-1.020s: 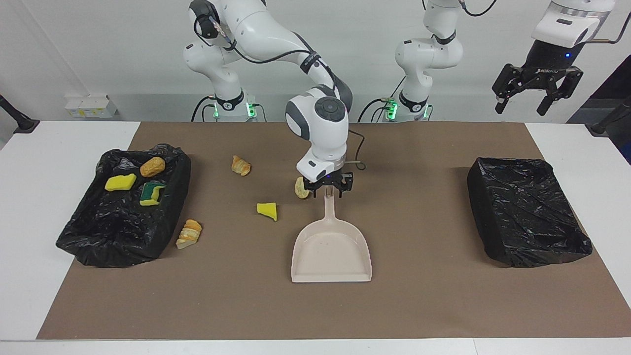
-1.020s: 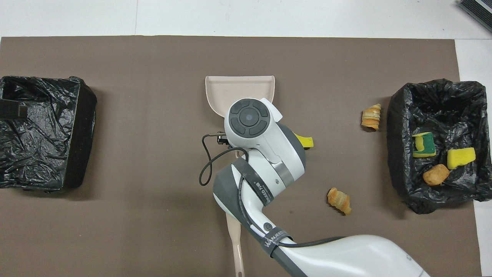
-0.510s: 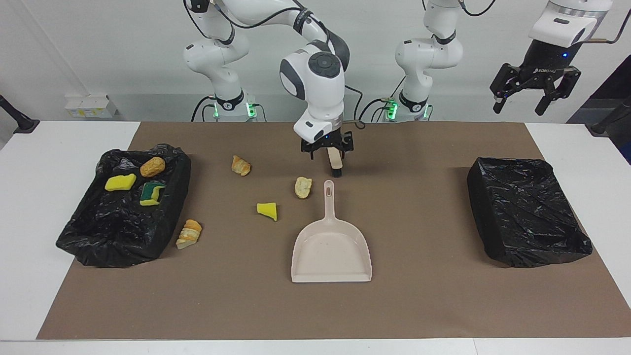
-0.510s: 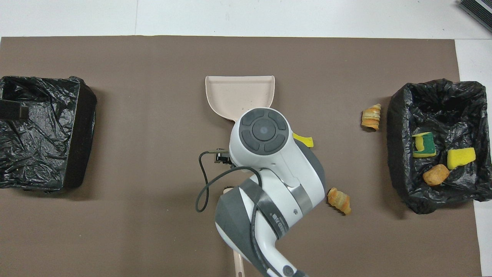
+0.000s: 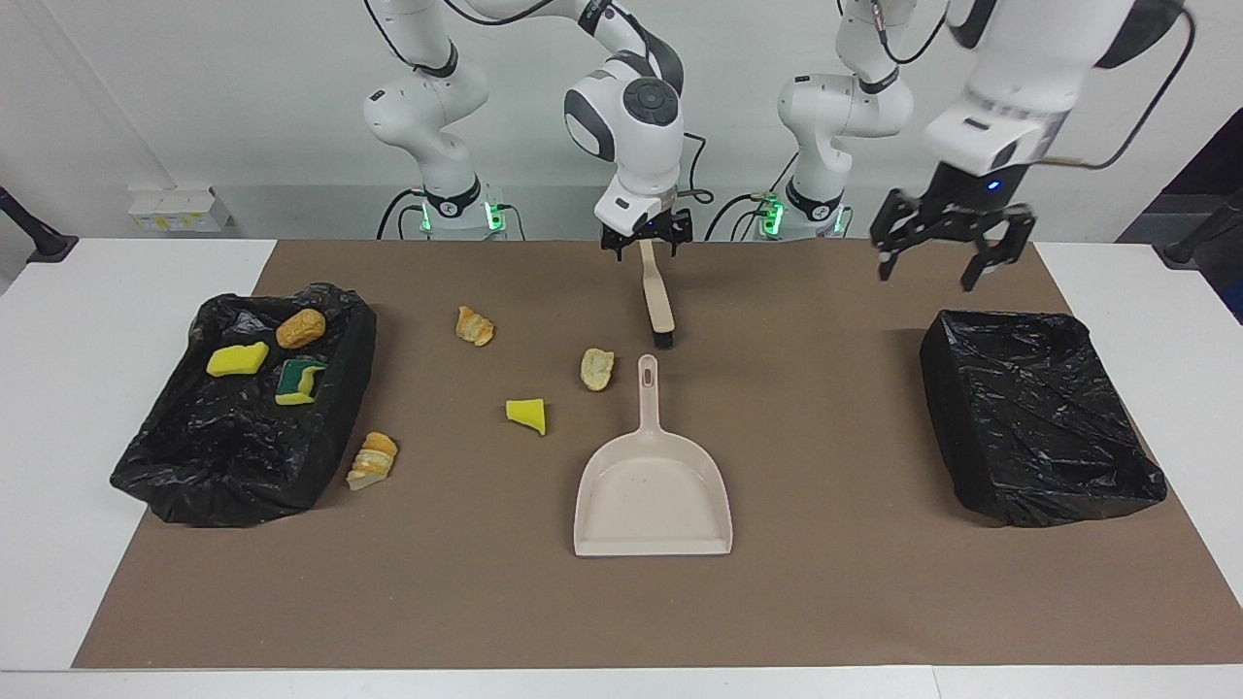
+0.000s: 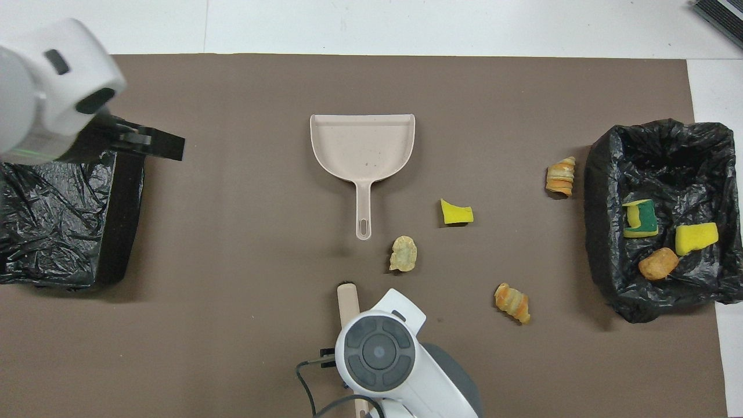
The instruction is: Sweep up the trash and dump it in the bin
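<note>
**Claws raised, four bits left on the mat**

The counter (image 5: pixel 58 408) carries two black-lined bins. Three trash bits (image 5: pixel 282 359) lie in the right-arm-end bin (image 5: pixel 165 466); four (image 5: pixel 525 415) lie scattered on the mat, near the dustpan (image 5: pixel 653 495), whose handle points toward the robots. The right claw (image 5: pixel 647 241), lifted off the dustpan handle since before, hangs released above the brush (image 5: pixel 658 306). The left claw (image 5: pixel 940 254), released, has come inward past the empty bin (image 5: pixel 1039 427).

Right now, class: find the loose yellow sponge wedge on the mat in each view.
Facing view: yellow sponge wedge, on the mat beside the dustpan, toward the right arm's end.
Overhead view: same wedge, beside the dustpan's handle.
Shared landmark: the dustpan.
</note>
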